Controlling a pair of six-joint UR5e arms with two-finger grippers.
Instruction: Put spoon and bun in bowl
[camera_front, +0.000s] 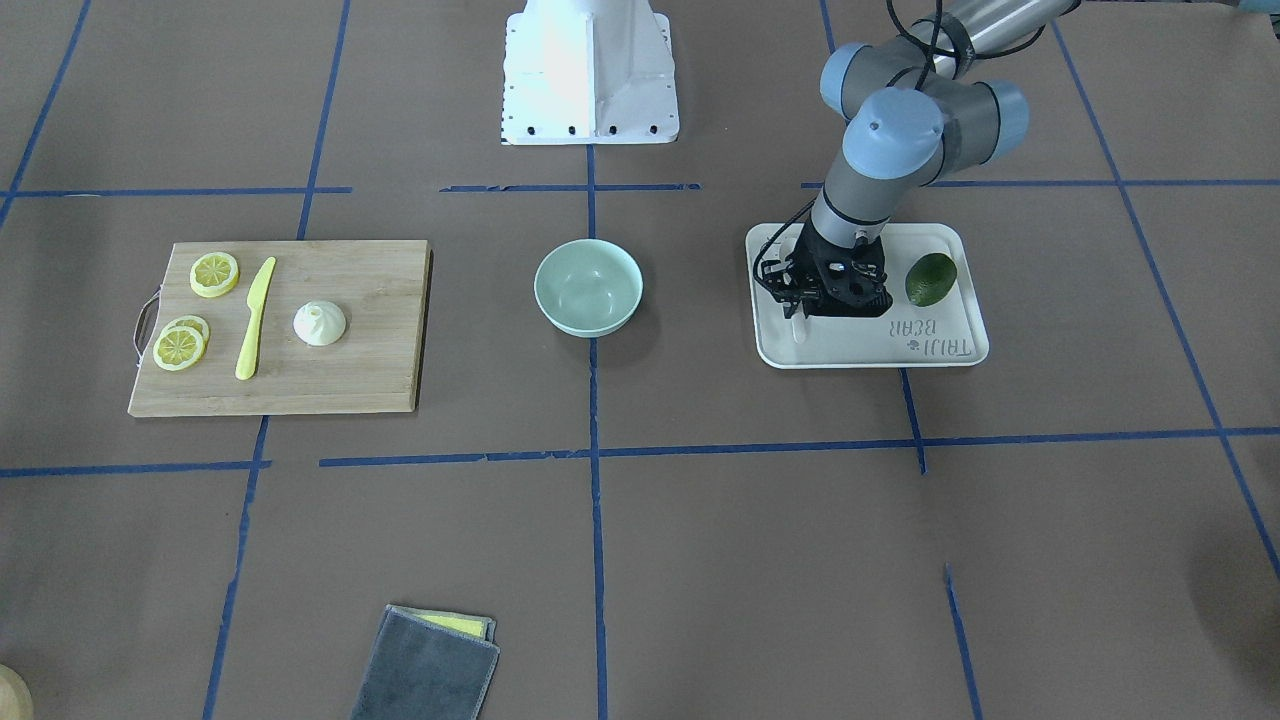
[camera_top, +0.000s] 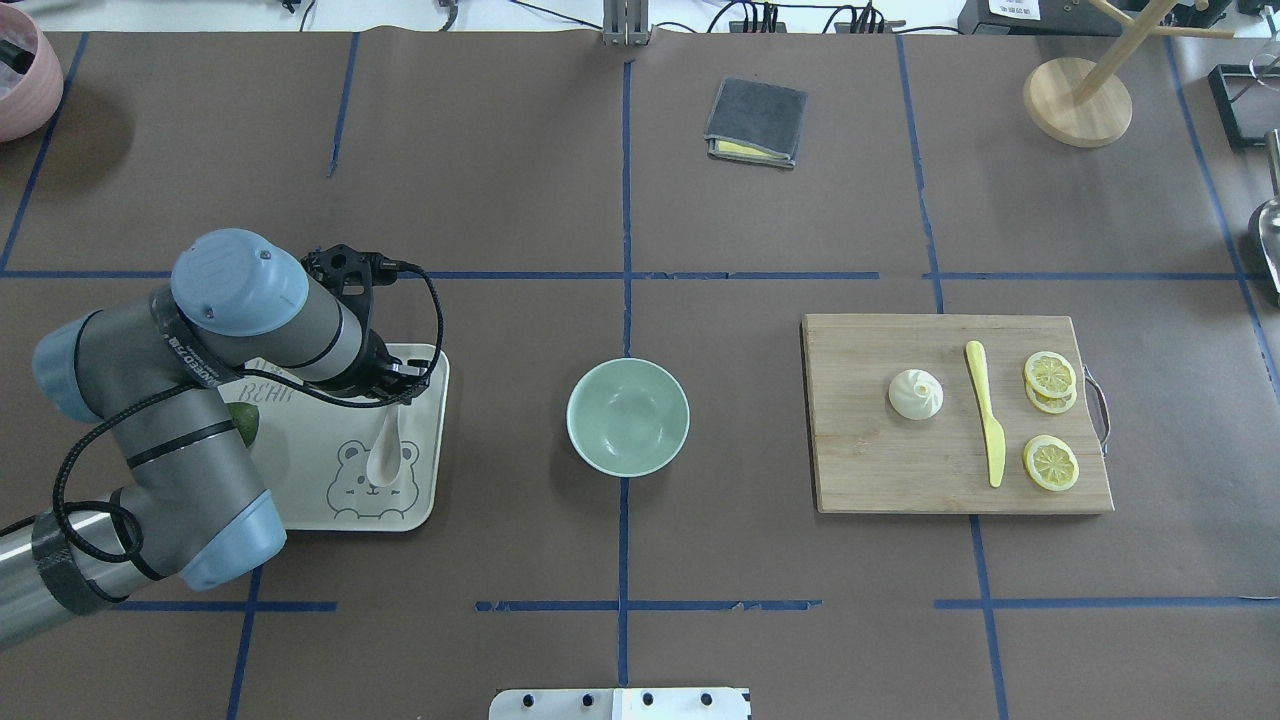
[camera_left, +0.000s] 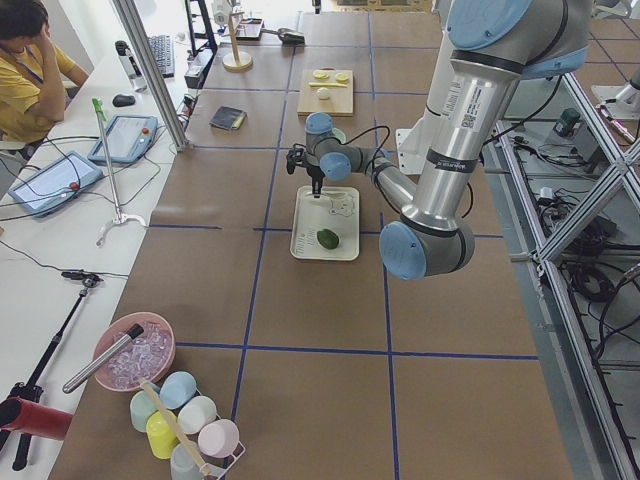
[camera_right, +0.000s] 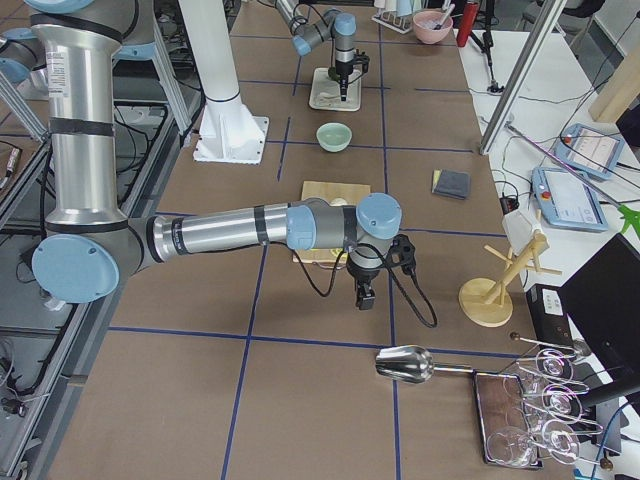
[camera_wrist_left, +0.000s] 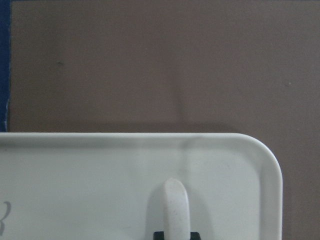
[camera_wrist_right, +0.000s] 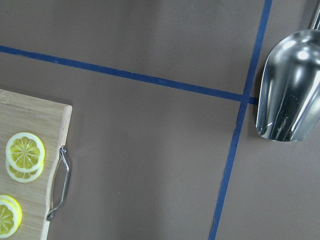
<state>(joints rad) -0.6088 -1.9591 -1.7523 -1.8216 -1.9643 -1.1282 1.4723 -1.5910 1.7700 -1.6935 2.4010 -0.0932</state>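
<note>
Zero of two items in bowl (camera_top: 628, 417); it sits empty at centre. Spoon (camera_top: 383, 455) on tray (camera_top: 425, 490), left; L gripper (camera_top: 395, 398) astride handle, clamped on it. Bun (camera_top: 915, 393) on board (camera_top: 900, 470), right, untouched. R gripper (camera_right: 365, 297) beyond board; state can't tell.

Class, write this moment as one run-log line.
left pincer: at spoon handle on tray, gripping it | bun: on board | bowl: empty

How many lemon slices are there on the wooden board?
3, all at the handle end of the board. One slice lies alone. The other two overlap, the upper slice partly covering the lower slice. More could be hidden beneath them.
</note>
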